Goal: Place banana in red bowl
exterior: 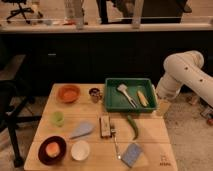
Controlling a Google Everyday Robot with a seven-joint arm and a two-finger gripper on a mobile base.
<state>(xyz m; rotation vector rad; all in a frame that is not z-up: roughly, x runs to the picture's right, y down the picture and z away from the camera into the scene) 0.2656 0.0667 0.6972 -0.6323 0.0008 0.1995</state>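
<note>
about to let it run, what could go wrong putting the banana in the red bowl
The small pale-yellow banana lies in the green tray beside a white-handled utensil; a grasp may catch the utensil or tray wall. The round orange-red bowl sits across the table from the gripper, left of the tray; the carry crosses a dark cup.

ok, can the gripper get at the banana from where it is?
Likely yes: gripper sits just right of the green tray; banana lies uncovered at its right side, nothing over it.
</note>
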